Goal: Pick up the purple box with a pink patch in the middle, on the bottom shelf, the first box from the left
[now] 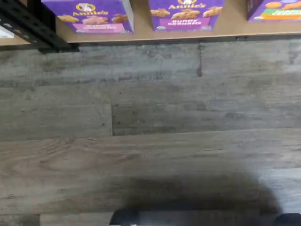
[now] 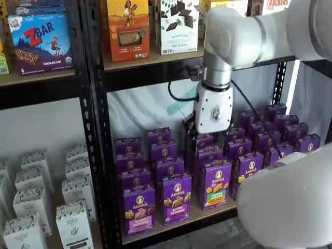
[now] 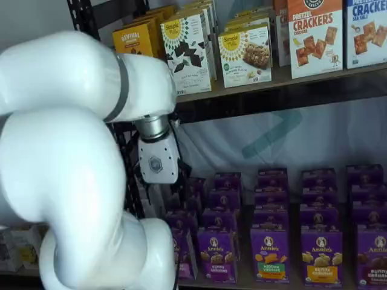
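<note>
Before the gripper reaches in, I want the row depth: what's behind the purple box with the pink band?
Behind the purple box, more purple boxes line up toward the back; their lower fronts are covered.

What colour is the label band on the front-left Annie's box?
Pink, across the lower front of the purple box; clearest in a shelf view.

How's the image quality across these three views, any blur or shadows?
Wrist view: soft and slightly blurred, with a broad dark shadow on the wood floor. Both shelf views: the near white arm is out of focus, while the purple box reads fairly clearly.
</note>
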